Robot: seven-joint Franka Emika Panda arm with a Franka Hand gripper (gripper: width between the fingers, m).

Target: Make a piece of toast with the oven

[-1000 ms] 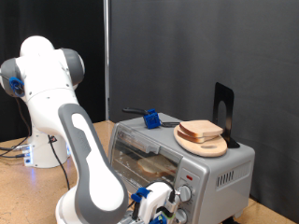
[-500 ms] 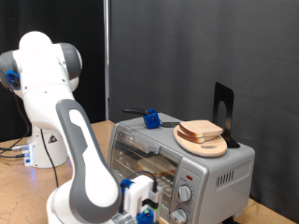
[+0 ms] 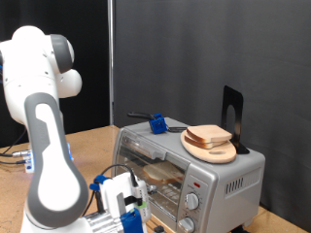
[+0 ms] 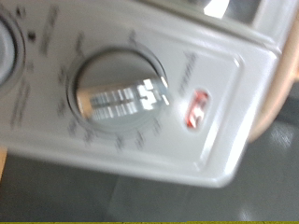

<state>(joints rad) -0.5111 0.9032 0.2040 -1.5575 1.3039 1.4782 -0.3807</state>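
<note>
The oven [image 3: 190, 173] stands on the table at the exterior view's lower right, its glass door shut. A pale slice [image 3: 155, 173] shows dimly behind the glass. More bread slices [image 3: 209, 133] lie stacked on a round wooden board [image 3: 214, 150] on the oven's top. My gripper [image 3: 121, 209] hangs low in front of the oven's left part, to the left of the two knobs [image 3: 189, 204]. The wrist view is blurred and shows one round silver knob [image 4: 117, 93] on the oven's panel close up; my fingers do not show there.
A blue-handled tool [image 3: 155, 123] and a black upright stand [image 3: 231, 116] sit on the oven's top. A black curtain hangs behind. The wooden table [image 3: 89, 146] runs to the exterior view's left, with my white base and cables there.
My arm has swung to the exterior view's left. The gripper has drawn away from the oven's knobs and now sits left of them.
</note>
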